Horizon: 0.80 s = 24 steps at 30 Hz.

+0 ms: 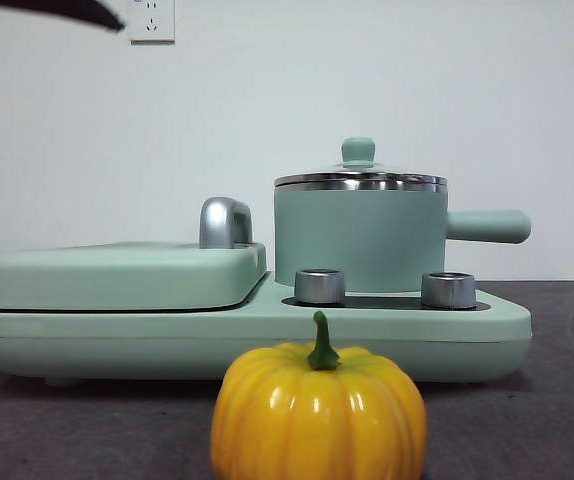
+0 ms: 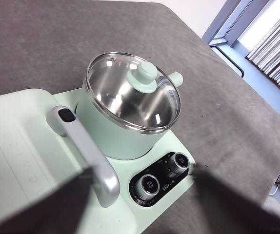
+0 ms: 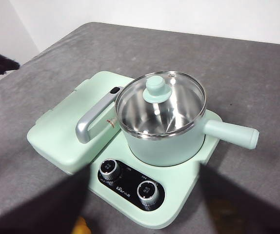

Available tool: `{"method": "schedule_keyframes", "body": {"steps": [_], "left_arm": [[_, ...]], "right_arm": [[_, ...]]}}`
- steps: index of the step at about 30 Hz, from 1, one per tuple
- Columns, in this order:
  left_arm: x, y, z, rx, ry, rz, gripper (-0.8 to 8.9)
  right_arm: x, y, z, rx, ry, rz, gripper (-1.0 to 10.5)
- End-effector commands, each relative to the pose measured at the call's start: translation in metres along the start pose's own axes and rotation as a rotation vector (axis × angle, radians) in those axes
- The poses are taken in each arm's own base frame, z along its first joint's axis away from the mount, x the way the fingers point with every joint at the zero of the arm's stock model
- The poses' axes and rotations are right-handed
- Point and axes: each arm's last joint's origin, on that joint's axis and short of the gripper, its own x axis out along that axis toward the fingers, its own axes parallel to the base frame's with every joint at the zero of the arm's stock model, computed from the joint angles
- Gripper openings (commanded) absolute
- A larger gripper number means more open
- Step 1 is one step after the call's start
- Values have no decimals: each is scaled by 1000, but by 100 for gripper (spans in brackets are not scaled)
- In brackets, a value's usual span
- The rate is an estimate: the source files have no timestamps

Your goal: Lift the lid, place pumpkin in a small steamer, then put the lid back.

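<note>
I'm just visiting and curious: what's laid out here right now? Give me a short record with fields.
lid: closed on the pot, mint-green knob up
small steamer: sits on the wide base, side handle sticking out
pumpkin: on the table in front of the base, not in the pot
flat cover: beside the pot, chrome handle on top
left gripper: open, above the appliance, holding nothing
right gripper: open, also above, holding nothing

A wide mint-green base (image 1: 267, 335) sits on the dark grey table (image 1: 567, 420). On the base lies a flat green cover (image 1: 117, 272) with a chrome handle (image 1: 225, 222); beside the cover, at the base's front, two silver knobs (image 1: 319, 286).
</note>
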Motion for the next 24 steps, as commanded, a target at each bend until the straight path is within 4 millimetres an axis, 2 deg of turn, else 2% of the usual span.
{"method": "schedule_keyframes", "body": {"steps": [1,8,12,19,24], "left_arm": [[0,-2,6,29,-18,-12,539],[0,-3,7,0,-13,-12,518],[5,-3,16,-17,39,-5,518],[27,3,49,-18,169,14,518],[55,8,77,-43,275,18,518]], "right_arm": [[-2,2,5,-21,-15,1,490],[-2,2,5,-18,-15,2,490],[-2,2,5,7,-15,3,490],[-2,2,5,33,-15,6,490],[-2,2,5,33,-15,6,490]]}}
